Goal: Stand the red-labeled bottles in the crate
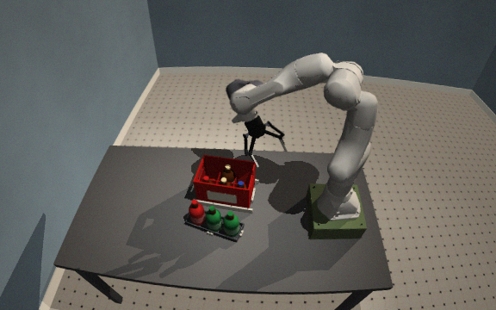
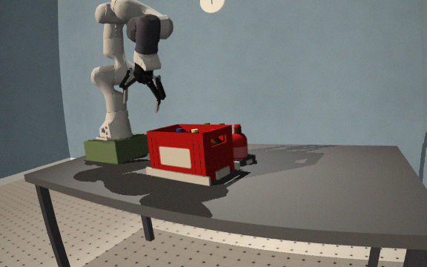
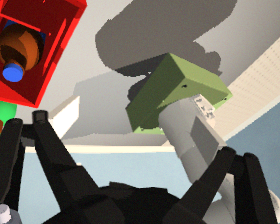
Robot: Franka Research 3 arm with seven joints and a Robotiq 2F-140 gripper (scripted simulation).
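Red-labeled bottle (image 1: 196, 212) sits upright on the tray (image 1: 237, 235) w/ two green bottles (image 1: 222, 220), just in front of the crate (image 1: 224, 196), so by my read nothing's moved yet; whole pick & place left. Crate shows abt three bottles in, empty cell hard to pin down. End effector (image 1: 264, 146) hangs above the table (image 1: 114, 224) behind the crate, fingers spread wide, holding nothing, arm arched over from its green base (image 1: 357, 230).

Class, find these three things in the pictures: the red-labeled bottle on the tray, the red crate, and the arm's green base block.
red-labeled bottle (image 1: 196, 213), top view, on its red body.
red crate (image 2: 213, 153), exterior view, on its side wall.
green base block (image 1: 356, 229), top view, on a free front corner.
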